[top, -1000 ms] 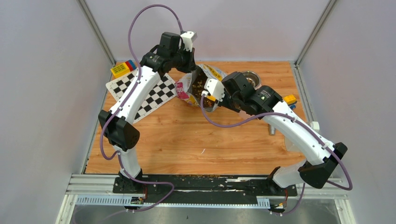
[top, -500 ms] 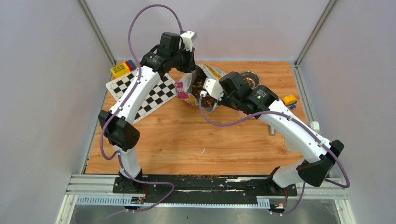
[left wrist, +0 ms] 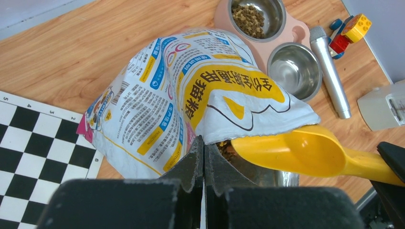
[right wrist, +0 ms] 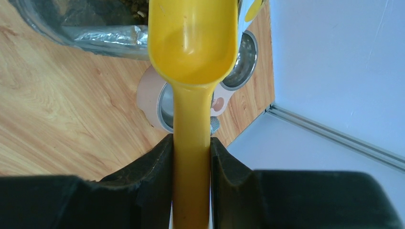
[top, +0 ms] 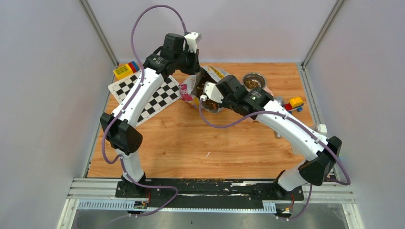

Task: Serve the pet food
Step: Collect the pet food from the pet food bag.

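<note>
Yellow scoop [right wrist: 193,43], one, clamped in right claw [right wrist: 191,143]; left claw [left wrist: 204,143] pinches one bag [left wrist: 157,95]; two steel bowls [left wrist: 294,71], one holding kibble [left wrist: 248,19].

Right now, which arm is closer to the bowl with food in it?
Right. The right arm passes just beside the bowl, its scoop at the bag. The left arm pinches the bag's far side, away from the bowl.

In my left wrist view the yellow scoop [left wrist: 296,150] has its front lip tucked under the flap of the bag [left wrist: 191,90] at frame centre, its handle runs off the right edge, and the pet food [left wrist: 226,147] inside shows only as a dark sliver.
</note>
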{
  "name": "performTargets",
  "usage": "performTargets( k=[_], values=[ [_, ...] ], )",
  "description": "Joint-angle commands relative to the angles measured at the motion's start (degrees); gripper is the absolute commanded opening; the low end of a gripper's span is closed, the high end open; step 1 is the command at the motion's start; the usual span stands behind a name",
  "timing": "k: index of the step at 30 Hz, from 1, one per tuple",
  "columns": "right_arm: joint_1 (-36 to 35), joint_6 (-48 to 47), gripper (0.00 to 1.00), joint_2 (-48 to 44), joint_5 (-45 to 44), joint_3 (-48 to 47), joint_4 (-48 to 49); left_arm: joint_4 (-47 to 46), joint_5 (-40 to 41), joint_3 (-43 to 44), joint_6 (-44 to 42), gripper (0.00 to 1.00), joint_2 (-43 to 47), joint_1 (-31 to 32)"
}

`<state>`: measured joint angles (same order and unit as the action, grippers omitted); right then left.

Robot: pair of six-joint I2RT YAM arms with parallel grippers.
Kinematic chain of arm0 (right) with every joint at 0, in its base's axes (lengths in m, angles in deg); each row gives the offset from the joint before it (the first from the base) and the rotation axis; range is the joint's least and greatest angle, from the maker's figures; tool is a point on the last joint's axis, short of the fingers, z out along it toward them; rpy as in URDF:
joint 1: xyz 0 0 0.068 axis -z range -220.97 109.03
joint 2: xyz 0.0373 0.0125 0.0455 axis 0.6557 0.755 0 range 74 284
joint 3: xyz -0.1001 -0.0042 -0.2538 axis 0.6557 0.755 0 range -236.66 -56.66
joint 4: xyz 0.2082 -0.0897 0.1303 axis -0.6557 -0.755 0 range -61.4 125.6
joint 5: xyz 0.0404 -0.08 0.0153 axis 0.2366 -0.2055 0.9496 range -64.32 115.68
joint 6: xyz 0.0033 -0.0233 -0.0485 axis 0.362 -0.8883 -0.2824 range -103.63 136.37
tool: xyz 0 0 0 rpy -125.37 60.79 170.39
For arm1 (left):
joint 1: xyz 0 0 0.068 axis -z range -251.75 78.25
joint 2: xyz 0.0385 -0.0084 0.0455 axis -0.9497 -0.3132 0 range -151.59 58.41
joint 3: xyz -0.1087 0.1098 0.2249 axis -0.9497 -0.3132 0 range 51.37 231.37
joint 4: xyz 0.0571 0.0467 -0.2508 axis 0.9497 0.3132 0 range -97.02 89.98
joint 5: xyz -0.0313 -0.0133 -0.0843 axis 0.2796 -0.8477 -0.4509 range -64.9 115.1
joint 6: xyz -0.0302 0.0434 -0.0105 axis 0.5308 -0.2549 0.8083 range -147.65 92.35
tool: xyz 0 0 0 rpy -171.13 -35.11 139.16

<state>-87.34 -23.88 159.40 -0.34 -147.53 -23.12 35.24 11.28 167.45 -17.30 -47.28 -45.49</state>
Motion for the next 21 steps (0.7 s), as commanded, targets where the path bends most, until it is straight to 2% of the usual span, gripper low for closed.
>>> performTargets(
  k=[1, 9, 21],
  values=[
    [0.39, -0.97, 0.00, 2.65, -6.01, -0.60, 2.47, -3.83, 1.91, -0.18, -0.28, 0.00, 5.18, -0.32],
    [0.35, -1.15, 0.00, 5.62, -6.93, -2.84, 2.65, -5.07, -0.54, -2.14, -0.37, 0.00, 6.95, -0.13],
    [-1.58, -0.87, 0.00, 6.12, -7.84, 0.02, 3.14, -5.68, -3.44, -2.02, 0.00, 0.00, 7.14, 1.26]
  ],
)
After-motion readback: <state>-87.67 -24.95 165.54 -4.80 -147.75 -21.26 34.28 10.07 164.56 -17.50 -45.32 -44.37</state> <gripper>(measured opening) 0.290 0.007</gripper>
